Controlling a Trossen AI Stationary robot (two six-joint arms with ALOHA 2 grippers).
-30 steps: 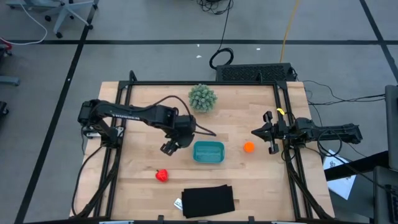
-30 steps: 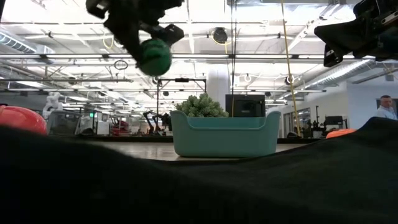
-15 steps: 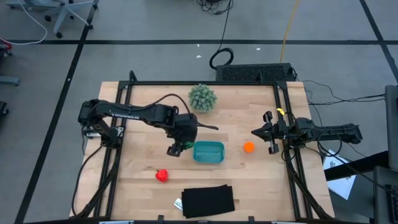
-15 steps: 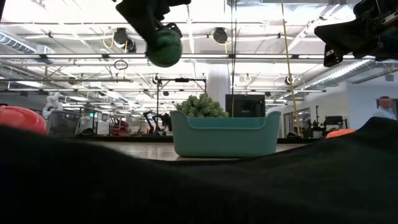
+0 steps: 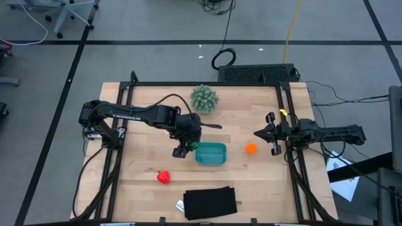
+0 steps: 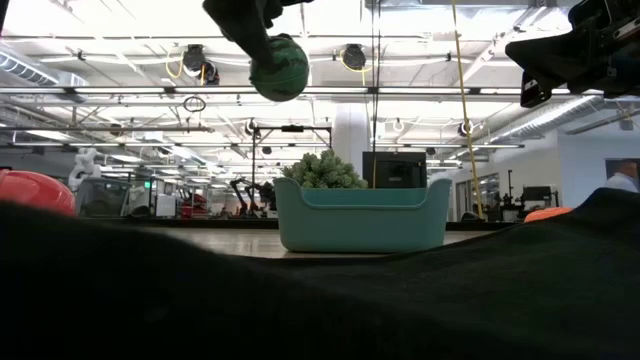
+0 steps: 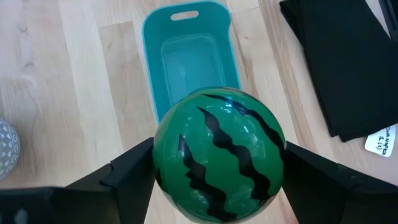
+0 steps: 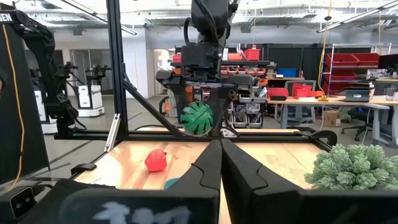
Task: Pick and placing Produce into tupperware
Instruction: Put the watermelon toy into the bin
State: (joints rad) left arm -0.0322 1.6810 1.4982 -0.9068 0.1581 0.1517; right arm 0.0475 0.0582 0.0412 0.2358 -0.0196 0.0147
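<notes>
My left gripper [image 5: 182, 150] holds the dark green striped round piece [image 7: 217, 152] in the air, just left of the teal tupperware [image 5: 210, 153] and above its rim [image 6: 360, 190]. The tub stands on the table with nothing in it [image 7: 189, 62]. The orange ball [image 5: 251, 149] lies to the right of the tub. The red lumpy piece [image 5: 163, 177] lies nearer the front left. My right gripper [image 5: 259, 133] is shut and waits at the table's right side, touching nothing. My left gripper pinches the striped piece between its two fingers [image 7: 134, 171], one on each opposite side of the ball at about its widest part [image 7: 163, 163]. The fingers slant downward from the table's left. The piece is lifted clear of the table and the tub.
A pale green spiky ball [image 5: 205, 98] sits behind the tub toward the far edge. A black flat rectangle [image 5: 210, 202] with a small white tag lies at the near edge. Bare wood lies between the tub and the red piece.
My left gripper has carried the striped piece toward the table's right, closer to the tub, and a little higher. Its wrist has rolled on the way. The grip has stayed the same.
</notes>
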